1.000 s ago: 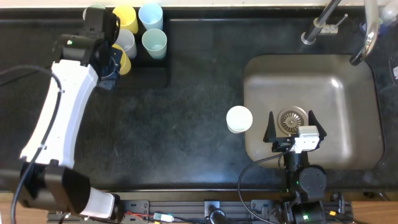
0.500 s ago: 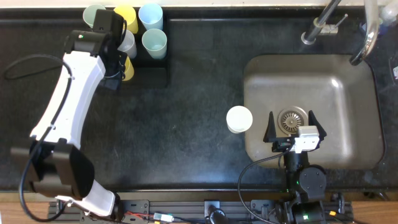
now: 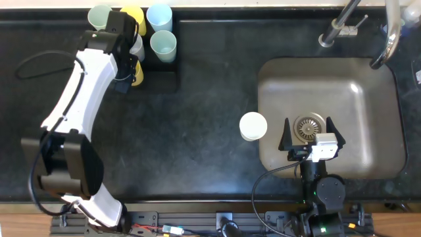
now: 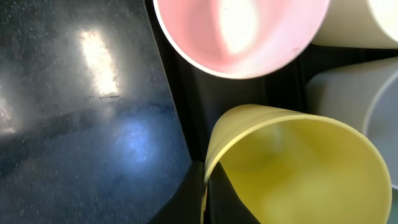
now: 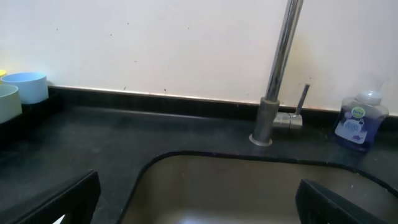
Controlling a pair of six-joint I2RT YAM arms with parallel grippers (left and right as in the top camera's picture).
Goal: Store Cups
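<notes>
A black rack [image 3: 161,80] at the counter's back left holds several upright cups: pale green [image 3: 100,14], yellow [image 3: 135,18], light blue [image 3: 159,14], teal [image 3: 163,45] and a whitish one [image 3: 136,45]. My left gripper [image 3: 127,70] is at the rack's left edge, shut on the rim of a yellow cup [image 3: 136,72] [image 4: 292,168] that hangs tilted just over the rack. A pinkish cup [image 4: 242,31] stands right beside it. A white cup [image 3: 253,125] stands alone on the counter by the sink's left rim. My right gripper [image 3: 309,133] [image 5: 199,214] is open and empty above the sink.
The steel sink [image 3: 368,72] fills the right side, with a tap [image 5: 277,74] and a blue soap bottle [image 5: 359,121] behind it. Dark counter [image 3: 197,145] stretches between the rack and the sink. A wall runs along the back edge.
My left arm has moved down with the yellow cup, which now lies closer to the standing cups. The right arm and the white cup have not moved.
</notes>
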